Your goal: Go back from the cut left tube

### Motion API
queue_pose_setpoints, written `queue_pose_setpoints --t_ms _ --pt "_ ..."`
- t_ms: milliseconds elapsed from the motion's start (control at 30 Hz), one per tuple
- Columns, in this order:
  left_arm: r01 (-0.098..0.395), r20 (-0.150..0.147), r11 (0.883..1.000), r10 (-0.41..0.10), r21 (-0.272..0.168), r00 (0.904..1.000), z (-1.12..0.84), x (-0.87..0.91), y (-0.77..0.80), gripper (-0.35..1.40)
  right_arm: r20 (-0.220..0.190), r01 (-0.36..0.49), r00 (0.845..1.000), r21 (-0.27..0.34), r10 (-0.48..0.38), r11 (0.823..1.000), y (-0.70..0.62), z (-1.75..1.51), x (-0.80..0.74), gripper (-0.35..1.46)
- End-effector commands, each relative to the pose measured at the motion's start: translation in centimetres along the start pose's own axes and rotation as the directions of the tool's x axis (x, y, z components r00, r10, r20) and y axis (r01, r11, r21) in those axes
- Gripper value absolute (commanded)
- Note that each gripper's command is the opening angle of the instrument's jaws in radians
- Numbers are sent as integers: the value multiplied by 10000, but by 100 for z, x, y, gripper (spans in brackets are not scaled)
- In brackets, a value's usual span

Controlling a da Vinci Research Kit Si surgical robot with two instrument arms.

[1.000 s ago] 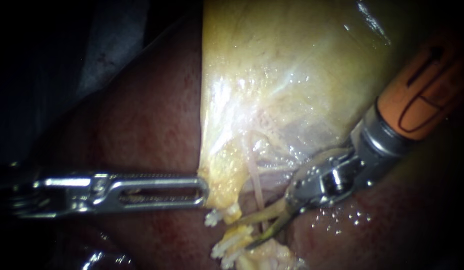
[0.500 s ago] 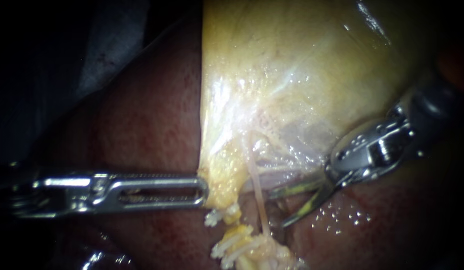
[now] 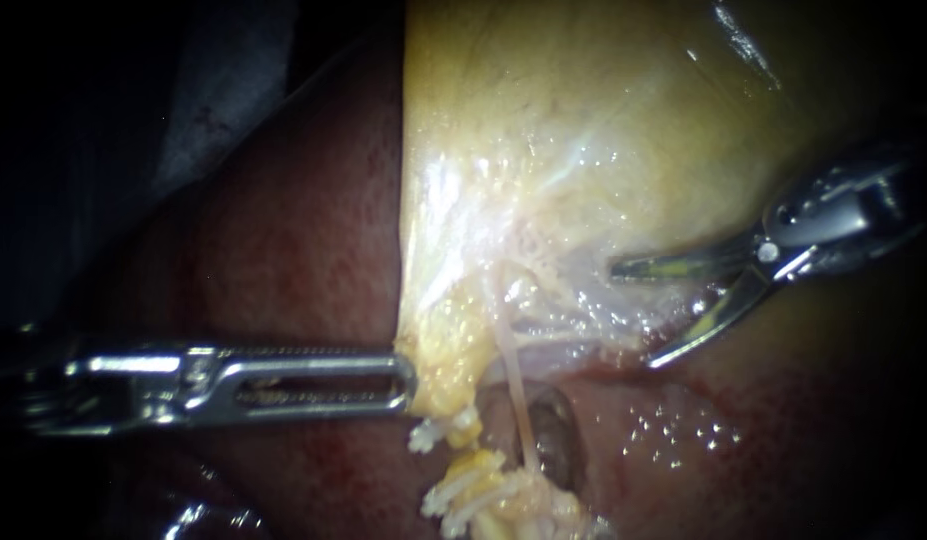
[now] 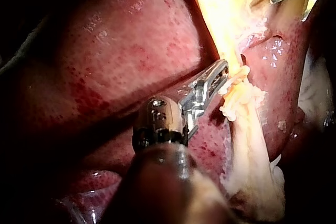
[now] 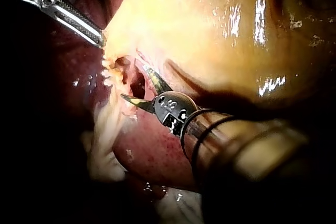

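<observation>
**A:** Cut left tube (image 3: 473, 466): in the endoscope view its clipped ends lie ahead of my right instrument (image 3: 633, 316), whose blades are parted and well apart from them. Draw straight back along the shaft, off the gallbladder (image 3: 583, 120).

**B:** Left wrist view?

**A:** My left instrument (image 4: 220, 73) is clamped on the gallbladder's edge, with the ends just beside its tip.

**B:** Right wrist view?

**A:** Blades apart. The ends ahead are blurred, probably separated.

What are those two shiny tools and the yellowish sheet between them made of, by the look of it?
The left instrument looks like bare polished metal, probably steel: silver glints, a slot, fine ridges. The right instrument is bright metal too at its hinge; its open blades look duller and yellow-tinted. The gallbladder is soft wet tissue: glossy, pale yellow, with bright highlights.
</observation>
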Motion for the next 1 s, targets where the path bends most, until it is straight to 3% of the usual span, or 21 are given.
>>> queue_pose_setpoints --t_ms 33,333,567,800,1000 --pt "0 3 10000 0 -6 10000 0 0 0 -35 9 27 10000 -63 -27 10000 1 -2 0 89" --pt "20 -6 10000 -20 7 10000 1 -6 2 -35 15 -12 10000 -88 12 10000 2 -7 -1 86" --pt "91 105 9999 -90 -100 9999 10 -16 13 -35 17 -4 10000 -48 4 10000 2 -8 -3 86" --pt "-209 368 9997 212 -91 9991 28 -33 28 -35 17 0 10000 -47 0 10000 1 -9 -3 86" --pt "-380 663 9993 377 37 9971 40 -39 25 -35 20 5 10000 -20 -4 10000 1 -8 -4 84"
